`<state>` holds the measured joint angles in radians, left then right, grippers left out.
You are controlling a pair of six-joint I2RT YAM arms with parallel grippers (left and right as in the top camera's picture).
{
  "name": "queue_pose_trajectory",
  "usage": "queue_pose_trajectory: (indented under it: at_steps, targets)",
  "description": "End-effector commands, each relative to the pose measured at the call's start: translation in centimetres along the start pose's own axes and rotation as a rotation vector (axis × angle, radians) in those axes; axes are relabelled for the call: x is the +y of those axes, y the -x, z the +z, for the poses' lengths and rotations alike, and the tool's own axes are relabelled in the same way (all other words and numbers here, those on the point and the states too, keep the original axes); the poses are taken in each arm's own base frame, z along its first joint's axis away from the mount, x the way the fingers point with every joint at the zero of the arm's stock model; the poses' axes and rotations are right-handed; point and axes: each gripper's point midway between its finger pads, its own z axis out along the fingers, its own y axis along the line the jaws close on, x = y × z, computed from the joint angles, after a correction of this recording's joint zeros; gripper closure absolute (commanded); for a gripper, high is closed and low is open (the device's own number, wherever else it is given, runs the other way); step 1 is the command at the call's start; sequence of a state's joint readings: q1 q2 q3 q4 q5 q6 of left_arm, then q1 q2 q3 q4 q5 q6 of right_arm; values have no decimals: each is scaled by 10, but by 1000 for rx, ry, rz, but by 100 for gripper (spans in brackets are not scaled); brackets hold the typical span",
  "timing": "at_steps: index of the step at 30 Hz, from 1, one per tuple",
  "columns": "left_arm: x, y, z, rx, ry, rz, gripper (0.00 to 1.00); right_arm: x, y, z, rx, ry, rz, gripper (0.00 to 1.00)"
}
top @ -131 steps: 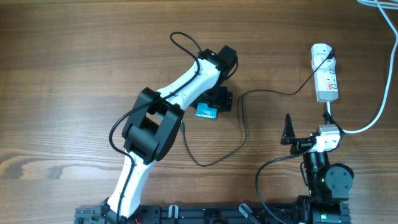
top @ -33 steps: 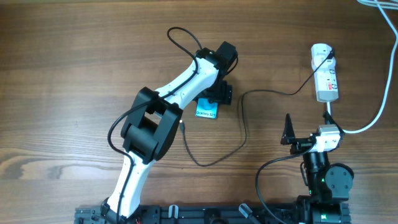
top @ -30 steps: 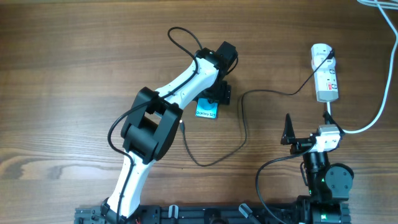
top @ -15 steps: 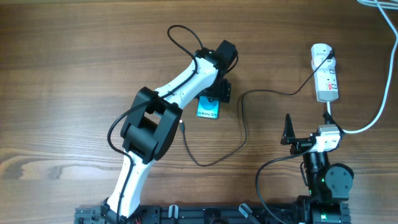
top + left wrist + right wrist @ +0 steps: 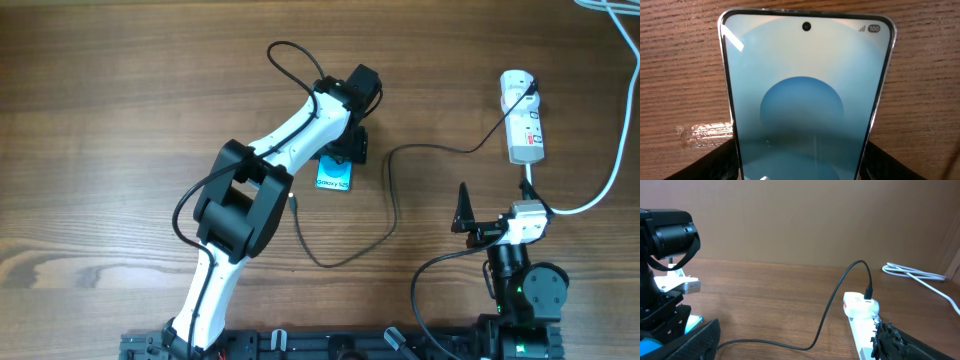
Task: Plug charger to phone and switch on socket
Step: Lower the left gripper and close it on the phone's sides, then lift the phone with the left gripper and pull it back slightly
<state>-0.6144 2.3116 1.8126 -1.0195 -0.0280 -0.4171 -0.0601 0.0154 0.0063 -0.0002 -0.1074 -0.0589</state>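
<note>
The phone (image 5: 334,178), light blue with a turquoise oval, lies flat at mid table. It fills the left wrist view (image 5: 802,90). My left gripper (image 5: 346,152) reaches over its far end, and its black fingers (image 5: 800,162) press both long edges of the phone. The charger, a thin black cable (image 5: 393,200), runs from the white socket (image 5: 523,118) at the far right. It loops toward the front and ends beside my left arm (image 5: 294,200). My right gripper (image 5: 466,212) is open and empty in front of the socket (image 5: 860,312). The cable also shows in the right wrist view (image 5: 832,310).
A thick white cord (image 5: 610,170) runs from the far right edge round to the near end of the white socket. A patch of clear tape (image 5: 702,134) sticks to the wood left of the phone. The arm bases stand along the front edge.
The left gripper has shifted slightly away from the front edge, and the phone between its fingers has turned from tilted to nearly square. The right arm has not moved.
</note>
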Motion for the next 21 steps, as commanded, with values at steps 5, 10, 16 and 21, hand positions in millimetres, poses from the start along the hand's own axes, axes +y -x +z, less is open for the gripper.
queue_pose_trajectory:
  at_steps: [5, 10, 16, 21]
  targets:
    - [31, -7, 13, 64, 51, -59, 36, -1, 2, 0, -10, -6, -20, 0]
    - [60, -1, 3, 75, 57, -124, 35, -1, 2, 0, -10, -6, -20, 0]
    - [115, 8, 2, 78, 141, -204, 34, -1, 2, 0, -10, -6, -20, 0]
    - [141, 15, 3, 73, 153, -246, 32, -1, 2, 0, -10, -6, -21, 0]
